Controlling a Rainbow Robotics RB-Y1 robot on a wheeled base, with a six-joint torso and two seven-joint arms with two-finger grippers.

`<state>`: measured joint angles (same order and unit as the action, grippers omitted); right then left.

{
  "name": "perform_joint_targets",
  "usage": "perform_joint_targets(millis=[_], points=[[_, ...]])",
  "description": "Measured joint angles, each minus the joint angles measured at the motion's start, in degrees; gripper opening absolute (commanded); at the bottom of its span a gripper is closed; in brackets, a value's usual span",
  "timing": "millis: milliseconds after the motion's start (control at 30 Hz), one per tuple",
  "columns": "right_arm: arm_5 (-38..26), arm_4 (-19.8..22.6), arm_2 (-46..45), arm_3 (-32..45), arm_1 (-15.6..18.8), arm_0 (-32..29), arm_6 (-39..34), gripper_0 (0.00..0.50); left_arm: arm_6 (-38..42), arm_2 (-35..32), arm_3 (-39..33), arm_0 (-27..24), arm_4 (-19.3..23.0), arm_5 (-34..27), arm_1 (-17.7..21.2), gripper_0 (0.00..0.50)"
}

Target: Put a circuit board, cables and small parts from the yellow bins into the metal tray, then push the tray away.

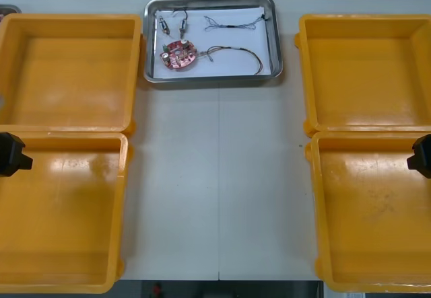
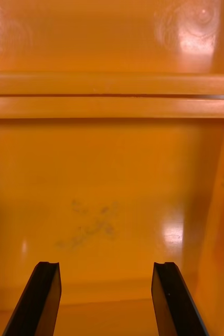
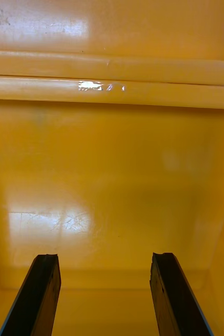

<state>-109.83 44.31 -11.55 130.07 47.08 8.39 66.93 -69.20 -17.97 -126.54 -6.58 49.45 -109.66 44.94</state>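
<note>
— Tray point(image 1: 215, 79) location?
— Far table point(image 1: 215, 177) edge, loaded. Light, likely slippery; push its near rim.
— Arms?
— Left gripper point(image 3: 104, 257), right gripper point(image 2: 105, 265): both spread, empty, over near yellow bins point(image 1: 60, 210).

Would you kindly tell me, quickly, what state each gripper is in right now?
Left gripper: jaws open, holding nothing, over the near left bin.
Right gripper: jaws open, holding nothing, over the near right bin.

Your shiny rectangular metal tray point(image 1: 277, 39) is sitting between the far yellow plastic bins point(image 1: 71, 17), holding a round red circuit board point(image 1: 178, 54), two small metal parts point(image 1: 164, 25) and two thin cables point(image 1: 236, 53).
</note>
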Motion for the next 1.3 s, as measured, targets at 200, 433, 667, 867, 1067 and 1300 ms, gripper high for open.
perform_joint_targets(millis=[200, 433, 667, 867, 1067, 1300], points=[[0.00, 5.32, -2.51, -2.87, 0.06, 0.00, 0.00, 0.500, 0.00, 0.00, 0.00, 0.00, 0.00, 0.00, 0.00, 0.500], [0.00, 6.63, -4.73, -3.33, 0.06, 0.01, 0.00, 0.500, 0.00, 0.00, 0.00, 0.00, 0.00, 0.00, 0.00, 0.500], [0.00, 7.76, -5.68, -3.34, 0.06, 0.01, -0.01, 0.500, 0.00, 0.00, 0.00, 0.00, 0.00, 0.00, 0.00, 0.500], [0.00, 8.25, -6.29, -3.34, 0.06, 0.01, -0.01, 0.500, 0.00, 0.00, 0.00, 0.00, 0.00, 0.00, 0.00, 0.500], [0.00, 8.26, -6.29, -3.34, 0.06, 0.01, -0.01, 0.500, 0.00, 0.00, 0.00, 0.00, 0.00, 0.00, 0.00, 0.500], [0.00, 8.26, -6.29, -3.34, 0.06, 0.01, -0.01, 0.500, 0.00, 0.00, 0.00, 0.00, 0.00, 0.00, 0.00, 0.500]])
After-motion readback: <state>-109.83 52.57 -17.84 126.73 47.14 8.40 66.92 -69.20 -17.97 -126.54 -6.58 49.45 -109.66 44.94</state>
